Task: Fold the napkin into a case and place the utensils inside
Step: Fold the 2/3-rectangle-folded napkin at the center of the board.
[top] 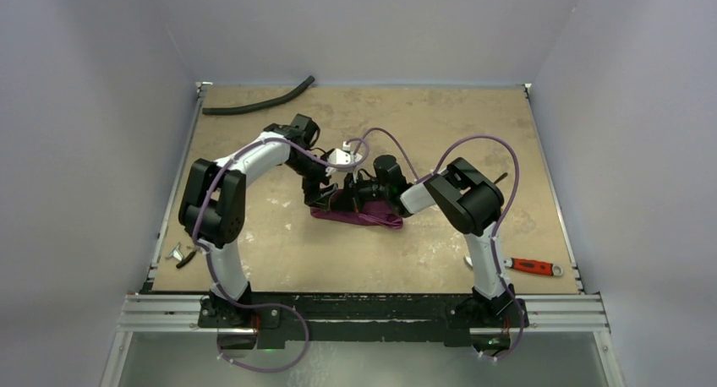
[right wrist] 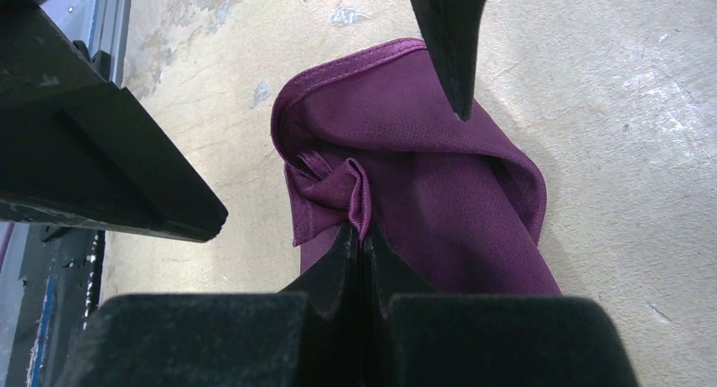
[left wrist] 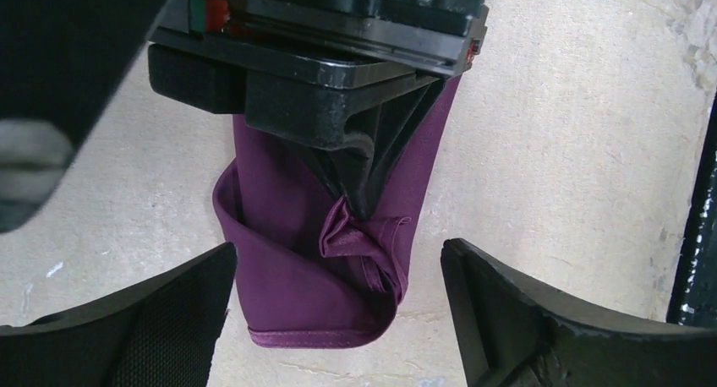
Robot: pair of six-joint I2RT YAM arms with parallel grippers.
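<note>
The plum-purple napkin (top: 359,217) lies folded into a narrow band at the middle of the table. My right gripper (right wrist: 362,231) is shut on a small bunched pleat of the napkin (right wrist: 431,184) near one end. My left gripper (left wrist: 338,260) is open, its fingers standing on either side of the hemmed end of the napkin (left wrist: 287,269) without touching it. From above, both grippers meet over the cloth, the left gripper (top: 325,197) next to the right gripper (top: 359,193). The utensils (top: 182,256) look like small slim pieces at the near left edge, too small to tell apart.
A long black hose (top: 258,104) lies along the far left edge. A red-handled tool (top: 533,266) rests near the right arm's base. Purple cables loop above both arms. Bare tan tabletop (top: 473,117) surrounds the napkin.
</note>
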